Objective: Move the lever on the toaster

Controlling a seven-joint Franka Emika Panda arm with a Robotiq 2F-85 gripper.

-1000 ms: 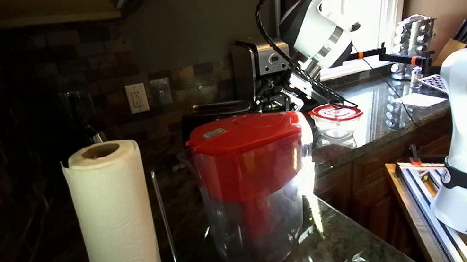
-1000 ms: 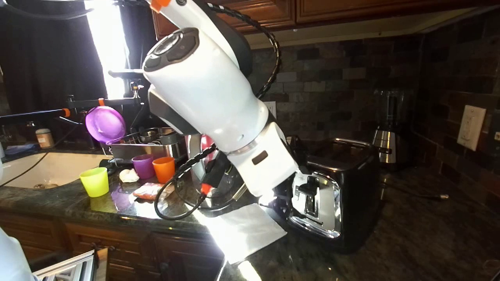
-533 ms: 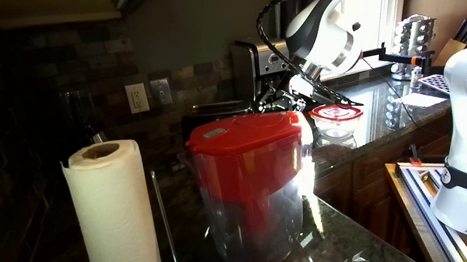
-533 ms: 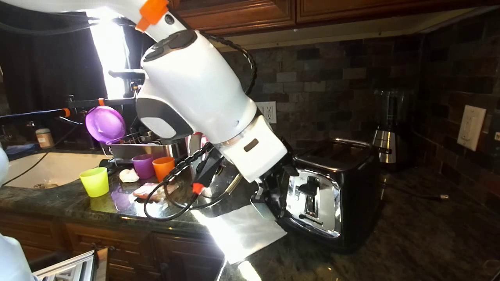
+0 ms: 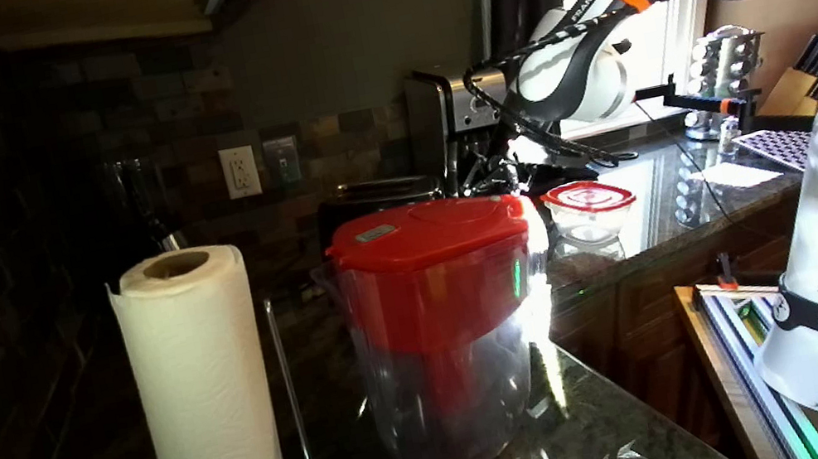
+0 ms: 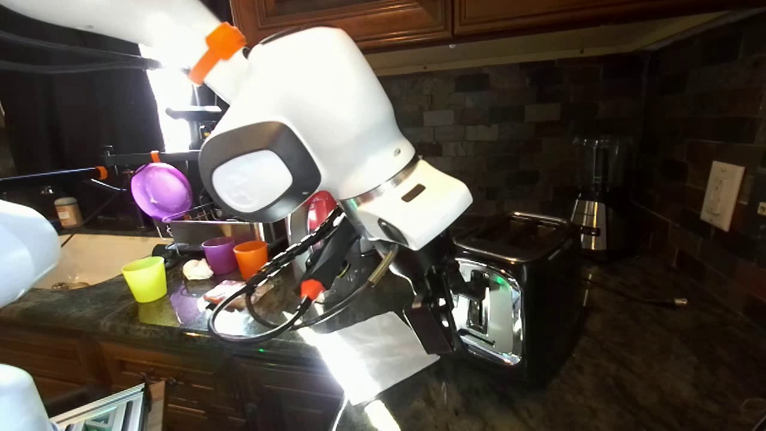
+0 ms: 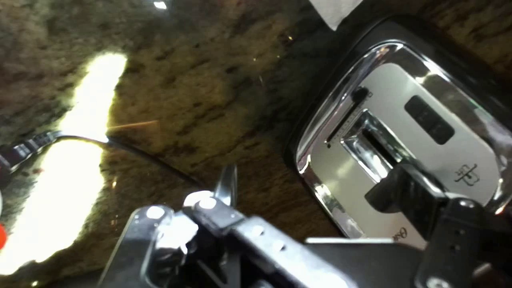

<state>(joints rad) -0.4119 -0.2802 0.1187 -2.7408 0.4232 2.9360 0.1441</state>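
One black toaster [image 6: 541,299] stands on the counter [image 6: 646,359], its silver front [image 6: 502,305] facing me. My jaws are wide apart, one beside the toaster's lever [image 6: 480,281]; I cannot tell whether they touch.

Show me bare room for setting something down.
In an exterior view, the counter looks bare between toaster and wall plate, nearer the camera than the cord tip. The toaster's lever end is crowded by gripper and white sheet.

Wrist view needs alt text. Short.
Open black metal gripper close to the rounded black lever on a boxy, chrome-rimmed, silver-faced black toaster; contact unclear. Mottled brown stone countertop fills the left, with a bright strip of glare.
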